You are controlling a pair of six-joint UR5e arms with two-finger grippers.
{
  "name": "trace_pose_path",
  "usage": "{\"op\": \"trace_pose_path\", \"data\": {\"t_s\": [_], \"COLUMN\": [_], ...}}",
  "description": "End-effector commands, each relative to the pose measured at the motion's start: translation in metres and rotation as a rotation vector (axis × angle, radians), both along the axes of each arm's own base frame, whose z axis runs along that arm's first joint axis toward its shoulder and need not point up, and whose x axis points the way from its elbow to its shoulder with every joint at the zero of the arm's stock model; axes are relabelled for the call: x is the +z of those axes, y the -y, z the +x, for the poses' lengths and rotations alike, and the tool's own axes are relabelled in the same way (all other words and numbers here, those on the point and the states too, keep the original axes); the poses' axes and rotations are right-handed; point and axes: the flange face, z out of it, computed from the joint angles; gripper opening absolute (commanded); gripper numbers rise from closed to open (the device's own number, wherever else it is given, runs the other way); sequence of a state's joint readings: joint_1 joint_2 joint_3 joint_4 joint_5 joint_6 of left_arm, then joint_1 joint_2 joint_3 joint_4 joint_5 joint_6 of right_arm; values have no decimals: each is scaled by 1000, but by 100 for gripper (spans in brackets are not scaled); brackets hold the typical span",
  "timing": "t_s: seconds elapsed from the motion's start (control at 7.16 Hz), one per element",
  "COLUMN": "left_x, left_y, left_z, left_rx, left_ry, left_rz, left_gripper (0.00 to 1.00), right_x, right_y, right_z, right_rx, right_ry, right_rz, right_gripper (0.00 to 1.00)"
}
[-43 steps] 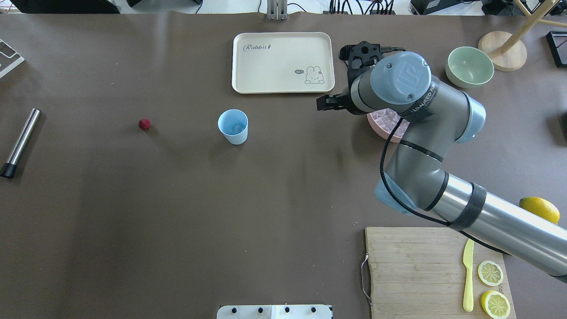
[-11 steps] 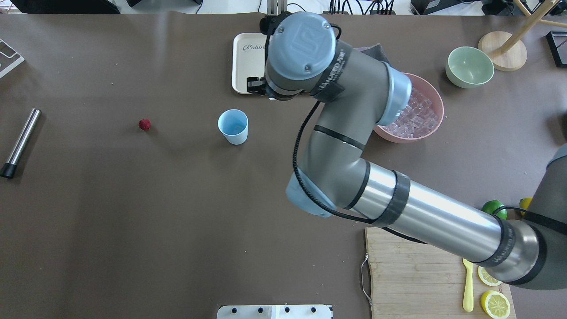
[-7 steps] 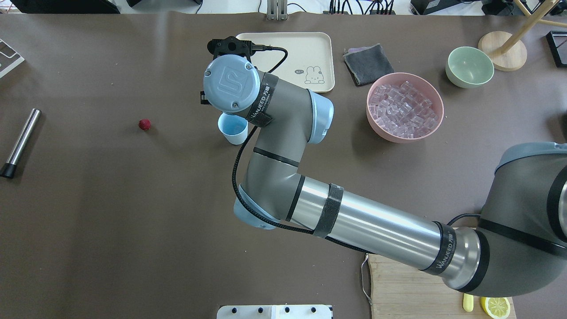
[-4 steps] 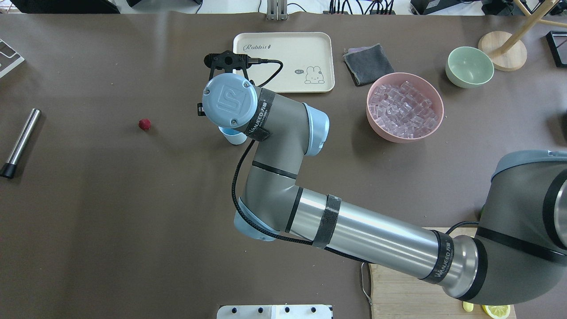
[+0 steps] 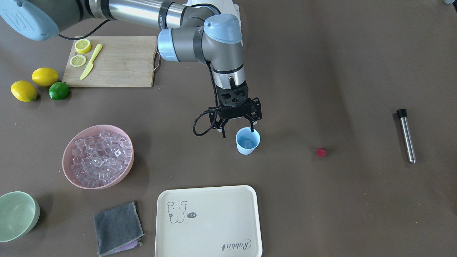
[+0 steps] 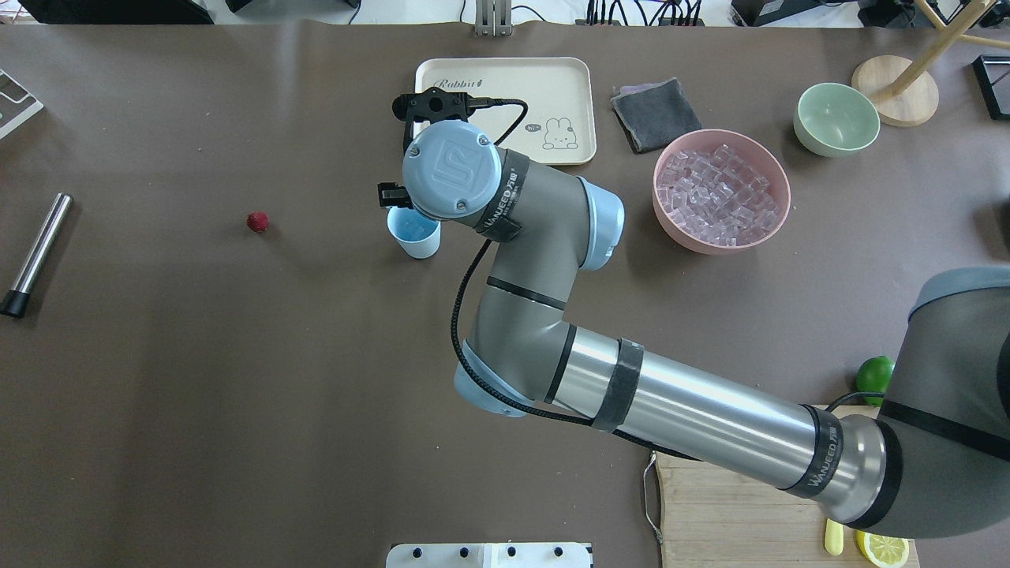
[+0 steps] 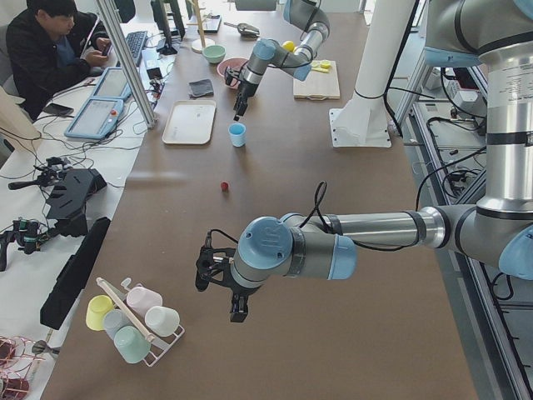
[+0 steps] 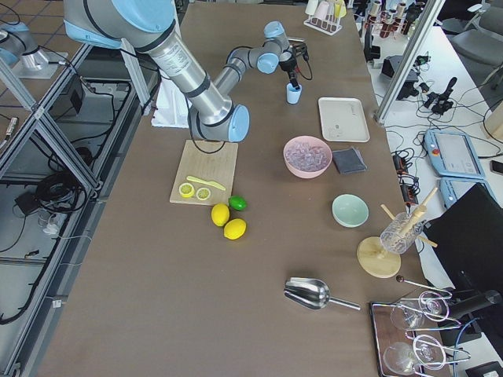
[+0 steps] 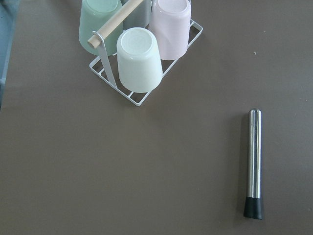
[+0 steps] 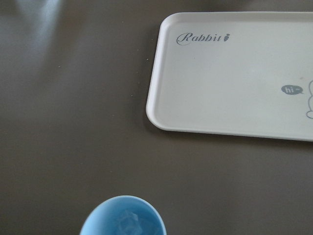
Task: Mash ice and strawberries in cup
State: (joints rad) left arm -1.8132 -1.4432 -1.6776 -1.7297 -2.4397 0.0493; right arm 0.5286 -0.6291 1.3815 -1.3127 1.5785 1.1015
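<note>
Seen from across the table, the right gripper [image 5: 238,131] hangs just above the cup [image 5: 245,150] with its jaws spread wide and empty. One finger is over the cup's rim and the other is outside it. Ice [image 5: 248,142] lies in the cup, so the drop looks done. The arm should lift straight up before it travels sideways, or that finger may catch the light cup and tip it. The strawberry [image 5: 321,152] lies well apart from the cup toward the robot's left, with the muddler [image 5: 406,135] farther that way. The pink bowl [image 5: 103,185] of spare cubes is on the cup's opposite side. Overhead, the wrist hides part of the cup. From the left end, the left gripper [image 7: 218,287] hovers far from the cup, and its jaws stand wide open. The right wrist camera looks down into the cup and shows cubes inside it.
</note>
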Motion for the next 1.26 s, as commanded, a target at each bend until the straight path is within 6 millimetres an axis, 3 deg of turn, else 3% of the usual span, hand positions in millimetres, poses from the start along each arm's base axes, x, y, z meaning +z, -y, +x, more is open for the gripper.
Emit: {"op": "trace_pose_path", "data": {"t_s": [0.0, 0.28, 0.42, 0.56, 0.7, 0.98, 1.12], "left_x": [-1, -14, -24, -36, -55, -93, -107], "left_y": [-1, 16, 28, 48, 73, 114, 128], "left_z": [1, 14, 24, 33, 60, 124, 136], "left_rx": [1, -24, -5, 13, 5, 7, -53], "left_ry": [2, -24, -19, -15, -31, -65, -86], "left_rz": [-1, -44, -33, -17, -59, -133, -201], "left_gripper": [99, 99, 99, 99, 99, 99, 99], "right_x": [69, 137, 172, 191, 221, 280, 309], "right_y": [20, 53, 68, 83, 91, 123, 134], "right_z": [82, 191, 235, 268, 303, 410, 468], "right_rx": [-101, -186, -221, -234, -246, -298, -266], "right_ry": [-39, -71, -92, -131, -157, -125, -123], "right_rz": [36, 50, 41, 69, 69, 29, 6], "right_gripper": [99, 99, 99, 99, 99, 99, 99]}}
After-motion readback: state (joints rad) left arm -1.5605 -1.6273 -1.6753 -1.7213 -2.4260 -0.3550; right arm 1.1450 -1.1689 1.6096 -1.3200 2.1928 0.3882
